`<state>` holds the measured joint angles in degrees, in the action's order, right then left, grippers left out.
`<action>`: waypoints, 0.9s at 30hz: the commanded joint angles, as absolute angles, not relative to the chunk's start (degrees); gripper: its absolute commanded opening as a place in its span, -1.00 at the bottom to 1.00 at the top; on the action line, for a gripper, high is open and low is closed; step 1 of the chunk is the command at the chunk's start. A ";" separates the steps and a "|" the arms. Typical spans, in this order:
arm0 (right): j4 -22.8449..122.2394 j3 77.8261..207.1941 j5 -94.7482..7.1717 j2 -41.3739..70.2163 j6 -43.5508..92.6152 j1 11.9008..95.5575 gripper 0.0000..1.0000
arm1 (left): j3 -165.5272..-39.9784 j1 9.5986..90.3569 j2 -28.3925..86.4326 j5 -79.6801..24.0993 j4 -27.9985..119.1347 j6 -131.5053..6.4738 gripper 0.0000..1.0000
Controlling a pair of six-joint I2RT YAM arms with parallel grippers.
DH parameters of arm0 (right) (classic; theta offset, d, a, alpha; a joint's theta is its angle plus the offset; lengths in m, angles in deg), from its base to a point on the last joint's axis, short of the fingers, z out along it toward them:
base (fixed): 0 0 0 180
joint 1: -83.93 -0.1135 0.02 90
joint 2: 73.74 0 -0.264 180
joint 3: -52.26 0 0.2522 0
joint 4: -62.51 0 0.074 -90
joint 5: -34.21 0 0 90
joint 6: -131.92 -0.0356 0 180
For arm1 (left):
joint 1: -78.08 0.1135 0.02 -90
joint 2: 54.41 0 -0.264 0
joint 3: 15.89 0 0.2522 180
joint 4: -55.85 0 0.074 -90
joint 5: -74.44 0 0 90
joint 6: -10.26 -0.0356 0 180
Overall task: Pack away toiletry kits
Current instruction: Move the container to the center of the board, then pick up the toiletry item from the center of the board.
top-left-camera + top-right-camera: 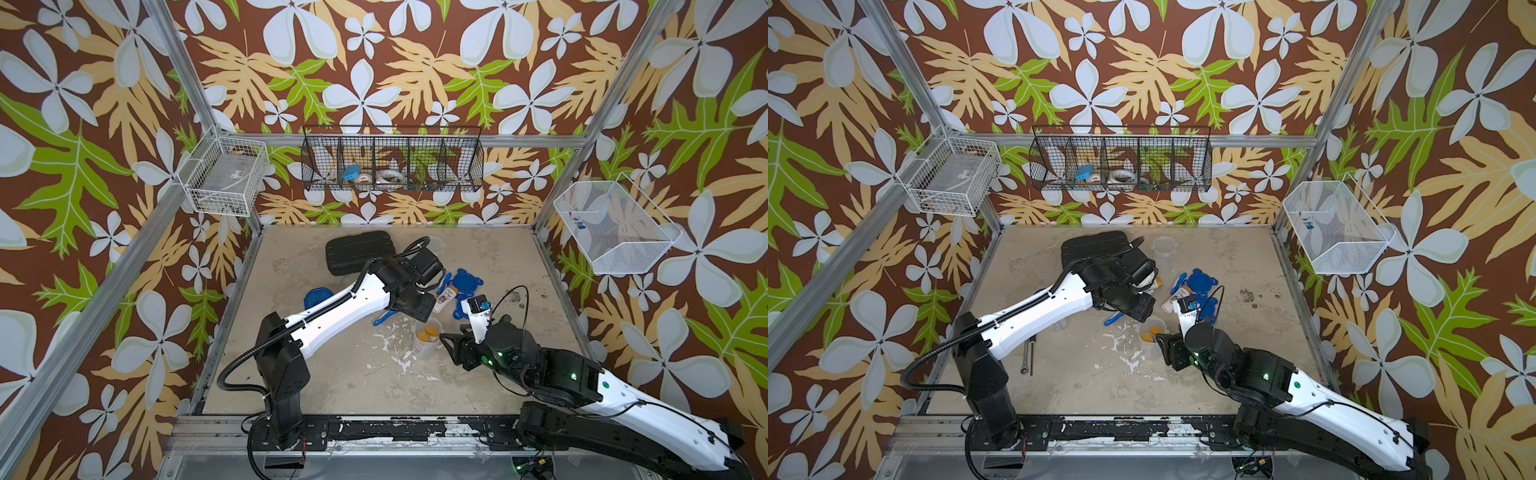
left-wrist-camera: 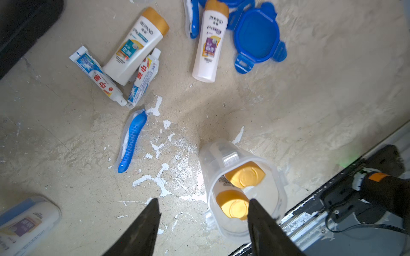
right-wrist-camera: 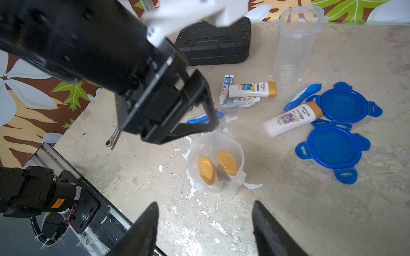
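Note:
A clear tumbler (image 3: 215, 164) stands upright without a lid and holds two white bottles with orange caps (image 2: 244, 175). My left gripper (image 2: 204, 206) hangs open just above its rim, holding nothing. My right gripper (image 3: 205, 207) is open beside the tumbler (image 1: 426, 338), apart from it. On the table lie two more bottles (image 2: 135, 46) (image 2: 208, 44), two toothpaste tubes (image 2: 97, 77) (image 2: 144, 77), two blue toothbrushes (image 2: 133, 139) (image 3: 304, 93) and two blue clip lids (image 3: 343, 106) (image 3: 332, 148). An empty tumbler (image 3: 295, 42) stands at the back. A lidded tumbler (image 2: 26, 221) stands upright under my left arm.
The black ribbed case (image 1: 359, 251) lies at the back left of the table. A wrench (image 1: 1026, 357) rests near the left edge. Wire baskets hang on the walls: white at the left (image 1: 226, 174), black at the back (image 1: 392, 162), white mesh at the right (image 1: 611, 226).

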<state>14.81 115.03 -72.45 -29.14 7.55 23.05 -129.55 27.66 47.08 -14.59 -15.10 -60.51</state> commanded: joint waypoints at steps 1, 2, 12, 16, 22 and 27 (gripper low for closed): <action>15.58 115.59 -72.68 -28.79 8.13 23.10 0.64 | -126.86 30.78 44.92 -16.92 -12.96 -60.86 0.42; 15.69 115.66 -72.60 -28.65 8.03 22.98 0.71 | -125.34 32.47 44.61 -17.14 -12.12 -61.22 0.45; 12.45 120.15 -70.29 -26.75 7.35 25.96 0.89 | -114.53 42.01 50.57 -16.53 -0.12 -67.93 0.89; 11.00 121.21 -69.94 -26.44 7.20 26.57 0.89 | -113.95 42.05 54.70 -15.02 2.83 -72.34 0.91; 10.66 121.85 -70.02 -25.91 7.10 27.02 0.89 | -113.23 42.13 58.23 -13.93 3.81 -75.77 0.88; 11.80 121.77 -69.60 -24.94 7.78 27.82 0.89 | -109.83 42.11 59.22 -14.14 6.28 -75.57 0.72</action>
